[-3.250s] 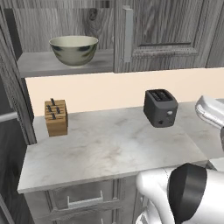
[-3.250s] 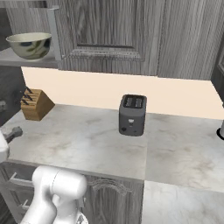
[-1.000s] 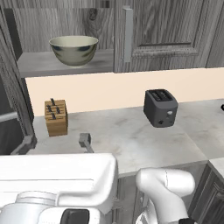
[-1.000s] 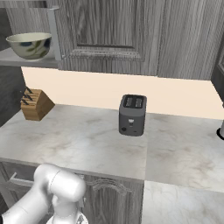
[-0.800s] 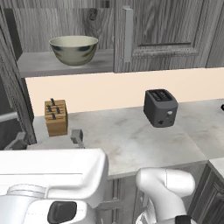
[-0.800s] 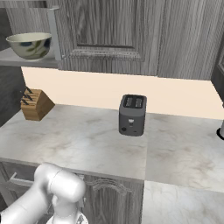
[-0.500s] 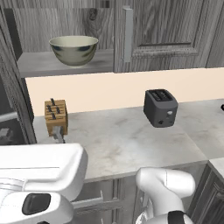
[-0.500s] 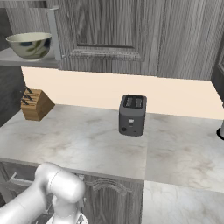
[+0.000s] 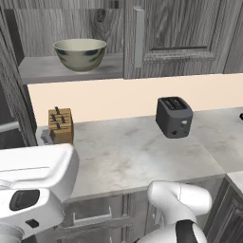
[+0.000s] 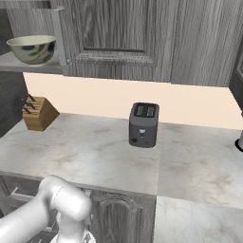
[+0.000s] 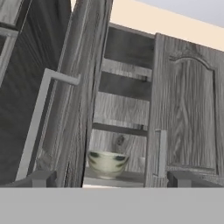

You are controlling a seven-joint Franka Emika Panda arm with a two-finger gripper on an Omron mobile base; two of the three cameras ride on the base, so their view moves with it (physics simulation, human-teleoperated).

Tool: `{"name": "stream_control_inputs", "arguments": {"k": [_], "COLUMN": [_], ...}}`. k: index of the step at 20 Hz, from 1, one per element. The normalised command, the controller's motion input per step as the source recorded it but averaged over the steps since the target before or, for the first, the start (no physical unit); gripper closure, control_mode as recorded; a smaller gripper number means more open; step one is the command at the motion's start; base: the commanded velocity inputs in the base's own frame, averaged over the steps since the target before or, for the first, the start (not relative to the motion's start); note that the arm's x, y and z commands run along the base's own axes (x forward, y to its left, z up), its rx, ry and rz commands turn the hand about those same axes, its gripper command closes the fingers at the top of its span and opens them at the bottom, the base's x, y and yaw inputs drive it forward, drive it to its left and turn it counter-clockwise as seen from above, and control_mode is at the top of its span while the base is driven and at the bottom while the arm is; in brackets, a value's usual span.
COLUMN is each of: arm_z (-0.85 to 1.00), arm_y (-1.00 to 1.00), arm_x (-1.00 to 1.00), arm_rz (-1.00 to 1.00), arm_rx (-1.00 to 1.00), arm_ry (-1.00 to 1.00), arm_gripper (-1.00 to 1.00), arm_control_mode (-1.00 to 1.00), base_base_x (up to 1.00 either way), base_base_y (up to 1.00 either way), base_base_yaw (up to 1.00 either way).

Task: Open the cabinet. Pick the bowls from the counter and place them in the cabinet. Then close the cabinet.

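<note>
A beige-olive bowl [image 9: 79, 53] [image 10: 32, 49] [image 11: 107, 162] sits upright on the grey shelf of the cabinet [image 9: 180, 33] [image 10: 123, 38]. The cabinet's left door [image 11: 65, 100] stands swung open, seen nearly edge-on in the hand view. Its right door [image 11: 188, 118] is closed. My gripper [image 11: 111, 180] is open and holds nothing, looking up at the shelf from below and in front. One fingertip [image 9: 46, 137] shows just left of the knife block, above the counter [image 9: 128, 156] [image 10: 95, 142].
A wooden knife block [image 9: 60, 126] [image 10: 39, 113] stands at the counter's back left and a dark toaster [image 9: 174, 116] [image 10: 143, 124] at its middle. My white arm [image 9: 33, 190] [image 10: 47, 213] crosses low in front of the drawer fronts.
My arm has swung to the left across the left base view, and the fingertip has moved left past the knife block. The bowl on the shelf has not moved.
</note>
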Motion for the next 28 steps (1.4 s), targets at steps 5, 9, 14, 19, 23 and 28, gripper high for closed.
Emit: {"name": "stream_control_inputs", "arguments": {"k": [5,9,14,19,23,28], "arm_z": [-0.16,-0.46,-0.49,-0.21,-0.24,-0.39], "arm_y": [0.03,0.0,0.0,-0.11,-0.15,-0.18], "arm_x": [0.37,0.44,0.43,0.58,0.62,0.54], "arm_rz": [0.05,0.04,0.02,0.05,0.05,0.04], "arm_rx": [0.0,0.0,0.0,0.0,0.01,0.0], "arm_ry": [0.09,0.13,0.1,0.0,0.0,0.0], "arm_gripper": [-1.0,-1.0,-1.0,-1.0,-1.0,-1.0], "arm_control_mode": [-1.0,-1.0,-1.0,-1.0,-1.0,-1.0], "base_base_x": [0.0,0.0,0.0,0.0,0.0,0.0], "base_base_y": [0.0,0.0,0.0,0.0,0.0,0.0], "base_base_yaw": [0.0,0.0,0.0,0.0,0.0,0.0]}}
